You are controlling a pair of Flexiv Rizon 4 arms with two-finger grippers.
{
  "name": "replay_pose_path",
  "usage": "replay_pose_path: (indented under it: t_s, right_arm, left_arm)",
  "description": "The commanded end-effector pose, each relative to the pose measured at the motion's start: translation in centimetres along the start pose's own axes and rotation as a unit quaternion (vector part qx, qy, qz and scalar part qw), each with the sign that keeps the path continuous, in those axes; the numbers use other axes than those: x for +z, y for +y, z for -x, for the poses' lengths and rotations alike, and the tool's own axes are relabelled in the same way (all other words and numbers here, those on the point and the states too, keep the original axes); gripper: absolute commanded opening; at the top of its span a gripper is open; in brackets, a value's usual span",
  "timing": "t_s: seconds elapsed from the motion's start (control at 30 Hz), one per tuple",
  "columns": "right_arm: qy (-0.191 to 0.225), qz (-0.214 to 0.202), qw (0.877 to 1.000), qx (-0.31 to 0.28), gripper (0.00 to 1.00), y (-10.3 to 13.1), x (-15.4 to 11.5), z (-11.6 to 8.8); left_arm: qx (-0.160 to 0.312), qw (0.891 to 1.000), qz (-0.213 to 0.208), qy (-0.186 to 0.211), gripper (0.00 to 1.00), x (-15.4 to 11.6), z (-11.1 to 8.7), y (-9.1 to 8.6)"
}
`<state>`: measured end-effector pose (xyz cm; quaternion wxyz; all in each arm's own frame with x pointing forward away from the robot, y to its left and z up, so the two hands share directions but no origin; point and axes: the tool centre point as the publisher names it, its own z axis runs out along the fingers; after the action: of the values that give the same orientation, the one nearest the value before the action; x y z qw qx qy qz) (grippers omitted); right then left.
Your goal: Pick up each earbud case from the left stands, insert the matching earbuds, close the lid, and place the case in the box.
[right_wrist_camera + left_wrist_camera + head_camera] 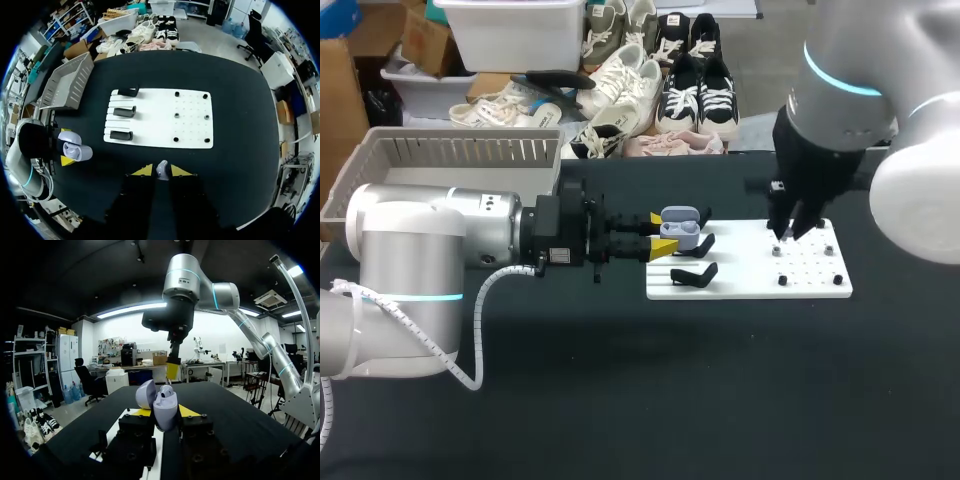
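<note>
The black table (650, 400) fills most of the head view. It is a dark matte surface where a dropped pale part would show well but might skid toward an edge. The left arm (430, 240) enters from the frame's left and the right arm (850, 90) from the upper right. A white board (750, 285) lies right of centre, with black stands (695, 272) on its left part and small dark pegs (782, 280) on its right. In the right wrist view the stands carry no cases. The grey box (450, 150) sits at the upper left, well apart from the board. The left tool (660, 233) is clamped on the lavender earbud case (680, 228) and holds it off the table near the frame's centre, at the board's left edge, with its lid (146, 394) open. The right tool (788, 235) hangs over the board's right part, its tips pinched narrow on a small pale earbud (162, 169). I judge three risks from here. So small and smooth an earbud may twist or slip from the tips. A skewed approach may jam it on the socket rim or knock the lid. Pressing it home may turn the case in its side grip.
</note>
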<state>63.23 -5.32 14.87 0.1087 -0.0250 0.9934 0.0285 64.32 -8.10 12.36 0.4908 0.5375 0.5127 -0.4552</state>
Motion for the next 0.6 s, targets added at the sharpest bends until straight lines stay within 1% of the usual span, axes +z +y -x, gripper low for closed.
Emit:
replay_pose_path:
  t_s: [0.03,0.07,0.13,0.23,0.3,0.4,0.47,0.6]
  right_arm:
    - [-0.013,-0.021,1.000,-0.008,0.00,1.1,-1.1,0.0]
    - [-0.020,-0.025,0.999,-0.015,0.00,1.4,-1.6,0.0]
    - [-0.021,-0.033,0.999,-0.021,0.00,1.8,-2.0,-0.1]
    - [-0.023,-0.033,0.999,-0.031,0.00,2.6,-2.6,-0.4]
    - [-0.029,-0.030,0.998,-0.047,0.00,3.4,-3.2,-0.6]
    - [-0.034,-0.018,0.997,-0.067,0.00,4.4,-4.3,-0.9]
    - [-0.040,-0.001,0.995,-0.089,0.00,5.2,-5.5,-1.1]
    - [-0.036,0.013,0.991,-0.125,0.00,6.9,-6.6,-1.0]
  left_arm:
    - [0.000,1.000,0.001,-0.001,0.00,0.0,0.0,-0.1]
    - [0.000,1.000,0.001,-0.001,0.00,0.0,0.0,-0.1]
    - [0.000,1.000,0.001,-0.001,0.00,0.0,0.0,-0.1]
    - [0.000,1.000,0.001,-0.001,0.00,0.0,0.0,-0.1]
    - [0.000,1.000,0.001,-0.001,0.00,0.0,0.0,-0.1]
    - [0.000,1.000,0.001,-0.001,0.00,0.0,0.0,-0.1]
    - [0.000,1.000,0.001,-0.001,0.00,0.0,0.0,-0.1]
    - [0.000,1.000,0.001,-0.001,0.00,0.0,0.0,-0.1]
